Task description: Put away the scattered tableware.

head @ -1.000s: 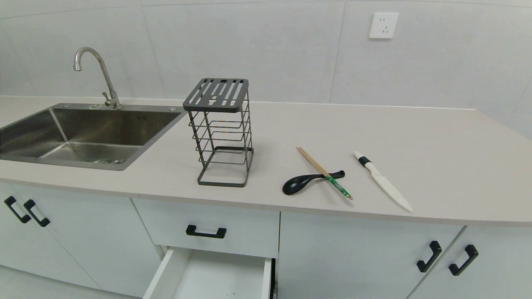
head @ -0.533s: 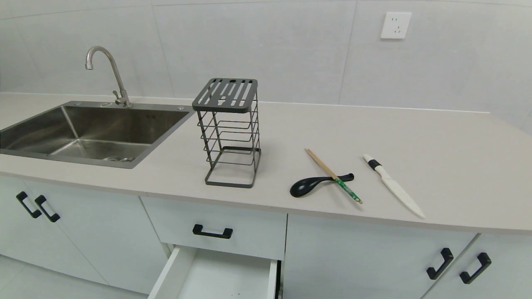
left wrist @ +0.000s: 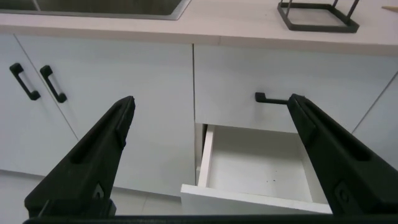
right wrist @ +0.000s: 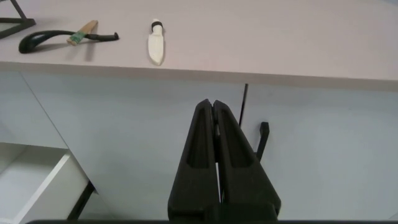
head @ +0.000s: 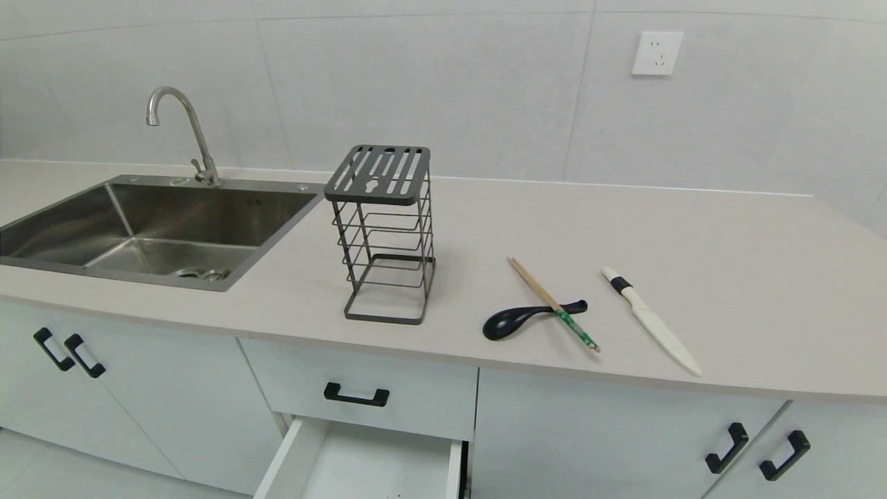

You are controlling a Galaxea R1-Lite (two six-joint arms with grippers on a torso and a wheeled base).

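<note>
Only our view shifted; spoon [head: 516,320], chopsticks [head: 551,303], knife [head: 655,326] lie untouched on the tabletop [head: 727,277]; left claw [left wrist: 211,102] wide apart, right claw [right wrist: 214,106] closed, both empty

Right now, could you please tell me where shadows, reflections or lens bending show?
Head view: even, soft light; the rack throws a faint shadow on the counter, the sink reflects dully, and the counter's front edge bows. Left wrist view: the open left claw is a dark silhouette. Right wrist view: so is the shut right claw.
</note>
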